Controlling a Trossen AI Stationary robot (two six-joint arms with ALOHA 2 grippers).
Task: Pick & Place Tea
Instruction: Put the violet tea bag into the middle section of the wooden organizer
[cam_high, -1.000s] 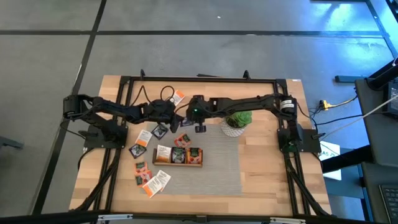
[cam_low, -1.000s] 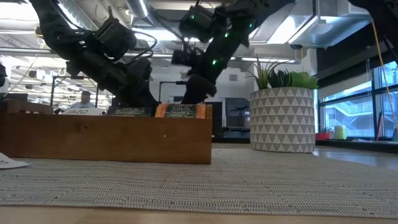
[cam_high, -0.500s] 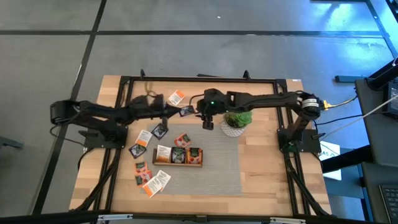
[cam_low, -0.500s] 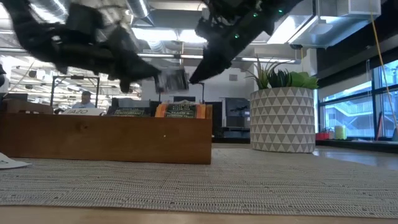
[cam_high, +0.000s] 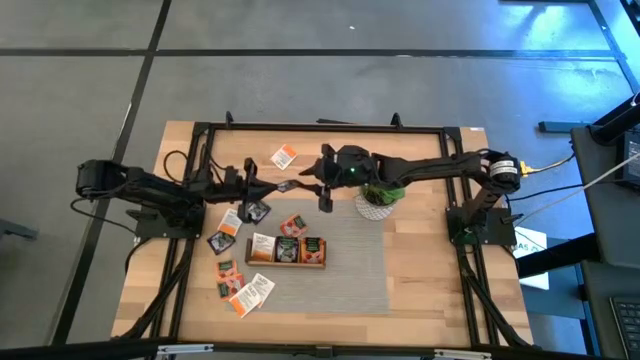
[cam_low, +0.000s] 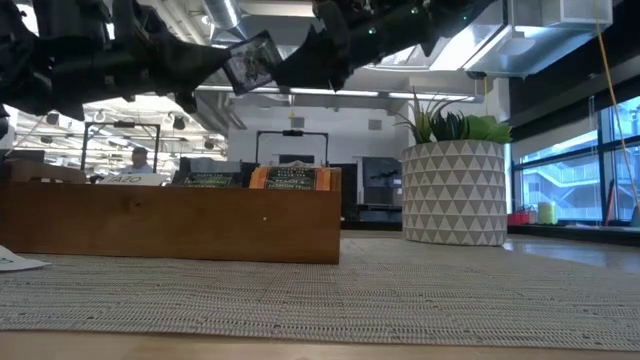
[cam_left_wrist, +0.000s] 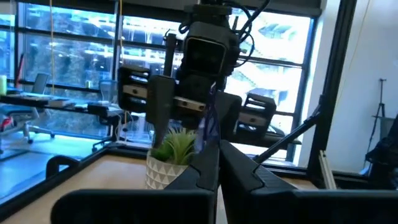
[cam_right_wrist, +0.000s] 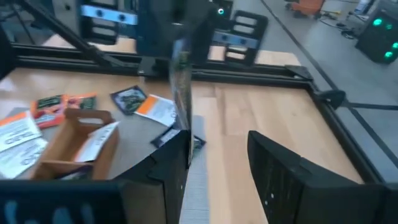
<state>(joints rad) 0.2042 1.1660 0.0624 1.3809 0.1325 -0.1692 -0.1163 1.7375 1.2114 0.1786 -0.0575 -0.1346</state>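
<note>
My left gripper (cam_high: 272, 187) reaches in from the table's left, high above the wood, and is shut on a dark tea sachet (cam_high: 288, 186). The low view shows that sachet (cam_low: 250, 62) well above the wooden tray (cam_low: 170, 222). My right gripper (cam_high: 310, 182) comes from the right and faces it, open. In the right wrist view the sachet (cam_right_wrist: 180, 81) stands edge-on just ahead of one right finger (cam_right_wrist: 177, 158). Several other sachets lie flat on the table (cam_high: 232, 220) and stand in the tray (cam_high: 286, 250). My left gripper pinches the dark sachet between its two shut fingers (cam_left_wrist: 205, 168), which come level from the table's left; the sachet's edge (cam_left_wrist: 208, 127) rises past the fingertips. The sachet is lifted clear and a little tilted, one face turned to the table's near side (cam_low: 250, 62). My right gripper: I cannot tell whether one open finger (cam_right_wrist: 177, 158) touches the sachet's lower edge (cam_right_wrist: 185, 127).
The potted plant (cam_high: 380, 197) stands just behind my right wrist on the grey mat (cam_high: 350, 270). Loose sachets lie left of the tray (cam_high: 220, 240), near the far rail (cam_high: 285, 157) and toward the near edge (cam_high: 250, 292). A black frame (cam_high: 320, 127) rims the table.
Both grippers have risen from beside the tray to well above it. My left gripper has drawn back toward the table's left, carrying the dark sachet up clear. My right gripper has stayed close in front of the sachet.
</note>
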